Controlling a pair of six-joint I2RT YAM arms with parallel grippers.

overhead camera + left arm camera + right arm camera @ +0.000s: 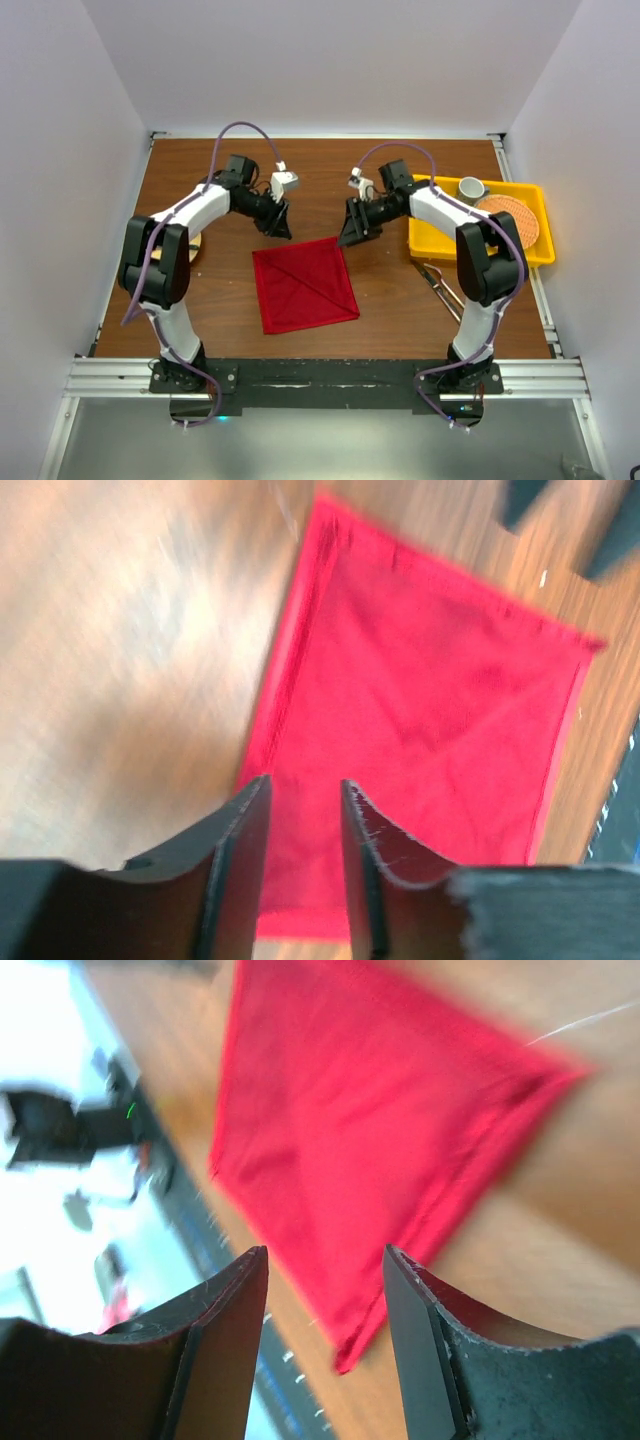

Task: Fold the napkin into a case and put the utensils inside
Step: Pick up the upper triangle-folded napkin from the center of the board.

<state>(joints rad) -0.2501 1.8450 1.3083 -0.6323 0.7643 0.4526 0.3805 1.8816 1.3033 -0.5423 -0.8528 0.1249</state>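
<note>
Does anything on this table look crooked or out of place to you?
Slightly. The red napkin lies turned askew on the table, a diagonal crease across it. The utensils lie loose on the wood beside the yellow tray. Nothing looks spilled or damaged.

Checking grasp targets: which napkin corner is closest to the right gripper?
The far right corner of the napkin, just beside the right gripper; the other three lie farther off.

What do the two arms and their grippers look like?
The left arm and right arm have white and black segments. A purple cable loops along each. The left gripper and right gripper are black, with flat fingers.
</note>
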